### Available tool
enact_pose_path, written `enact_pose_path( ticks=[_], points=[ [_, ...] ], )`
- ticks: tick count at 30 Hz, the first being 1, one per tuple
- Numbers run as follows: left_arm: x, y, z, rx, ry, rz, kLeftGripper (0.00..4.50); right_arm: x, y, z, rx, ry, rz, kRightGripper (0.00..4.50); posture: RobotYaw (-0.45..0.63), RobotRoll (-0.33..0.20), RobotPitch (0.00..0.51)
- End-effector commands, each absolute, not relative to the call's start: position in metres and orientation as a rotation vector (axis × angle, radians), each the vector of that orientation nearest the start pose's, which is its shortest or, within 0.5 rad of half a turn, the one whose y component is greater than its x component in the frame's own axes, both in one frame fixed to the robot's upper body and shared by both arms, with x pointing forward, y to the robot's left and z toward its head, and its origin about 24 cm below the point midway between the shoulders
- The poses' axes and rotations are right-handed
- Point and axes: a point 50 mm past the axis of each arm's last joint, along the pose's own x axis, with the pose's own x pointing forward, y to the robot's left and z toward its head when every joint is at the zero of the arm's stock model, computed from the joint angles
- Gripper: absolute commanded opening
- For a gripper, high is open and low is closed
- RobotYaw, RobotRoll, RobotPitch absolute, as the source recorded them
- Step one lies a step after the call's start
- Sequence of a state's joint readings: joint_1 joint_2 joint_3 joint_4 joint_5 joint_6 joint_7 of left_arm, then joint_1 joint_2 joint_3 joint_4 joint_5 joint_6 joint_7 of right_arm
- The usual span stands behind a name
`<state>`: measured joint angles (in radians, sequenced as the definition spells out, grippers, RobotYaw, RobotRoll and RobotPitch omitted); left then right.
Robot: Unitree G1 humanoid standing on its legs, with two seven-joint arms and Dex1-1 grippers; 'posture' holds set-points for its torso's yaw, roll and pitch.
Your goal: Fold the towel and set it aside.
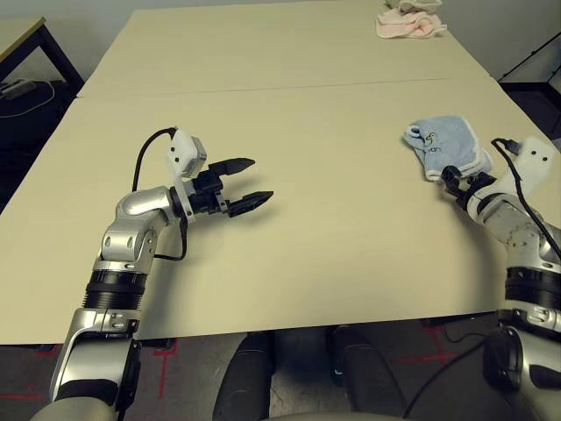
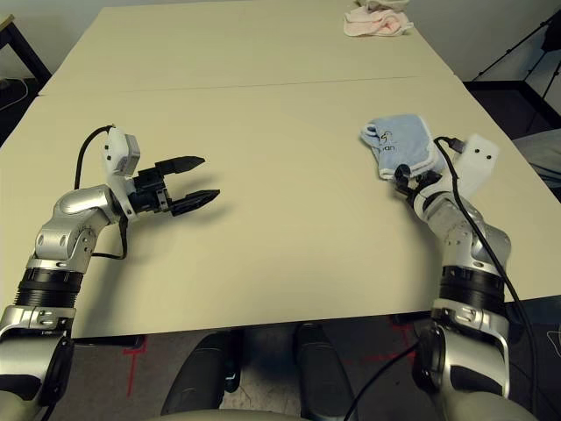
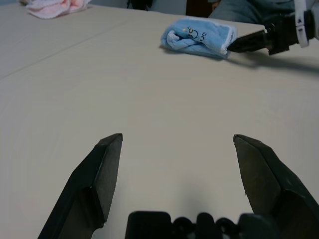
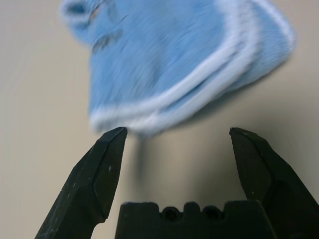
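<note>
The towel (image 1: 447, 145) lies folded into a small light-blue bundle with white piped edging on the table's right side, its dark printed motif facing up. My right gripper (image 4: 177, 132) stands open just in front of the towel's near edge, with nothing between its fingers. The towel (image 4: 174, 64) lies flat on the table beyond the fingertips. My left gripper (image 1: 261, 179) is open and holds nothing, low over the bare table at the left, pointing right towards the towel (image 3: 199, 36) and the right gripper (image 3: 249, 42).
A pink cloth (image 1: 409, 22) lies bunched at the table's far right corner. A seam (image 1: 289, 86) runs across the beige table. Off the table, a dark-legged desk (image 1: 26, 48) stands at the left and black stand legs (image 1: 535, 61) at the right.
</note>
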<state>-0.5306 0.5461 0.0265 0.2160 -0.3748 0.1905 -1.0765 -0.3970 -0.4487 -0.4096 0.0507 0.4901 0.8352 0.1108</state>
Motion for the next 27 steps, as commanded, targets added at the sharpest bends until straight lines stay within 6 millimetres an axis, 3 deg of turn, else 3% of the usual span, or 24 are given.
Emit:
enact_pose_path(
  ticks=[1, 8, 14, 20, 27],
  points=[
    [0.318, 0.195, 0.153, 0.205, -0.040, -1.019, 4.50, 0.292, -0.283, 0.136, 0.157, 0.270, -0.034, 4.48, 0.00, 0.000, 0.114],
    [0.328, 0.192, 0.156, 0.144, -0.065, -0.873, 4.50, 0.304, -0.283, 0.174, 0.059, 0.048, 0.053, 4.48, -0.01, 0.000, 0.109],
    [0.339, 0.183, 0.149, 0.074, -0.090, -0.604, 4.50, 0.331, -0.269, 0.191, -0.044, -0.142, 0.101, 4.48, 0.01, 0.000, 0.111],
    [0.344, 0.190, 0.143, 0.027, -0.120, -0.301, 4.50, 0.354, -0.242, 0.183, -0.089, -0.231, 0.109, 4.48, 0.04, 0.000, 0.115],
    [0.346, 0.221, 0.141, 0.073, -0.199, 0.148, 4.50, 0.364, -0.217, 0.160, -0.072, -0.277, 0.041, 4.48, 0.09, 0.000, 0.120]
  ],
)
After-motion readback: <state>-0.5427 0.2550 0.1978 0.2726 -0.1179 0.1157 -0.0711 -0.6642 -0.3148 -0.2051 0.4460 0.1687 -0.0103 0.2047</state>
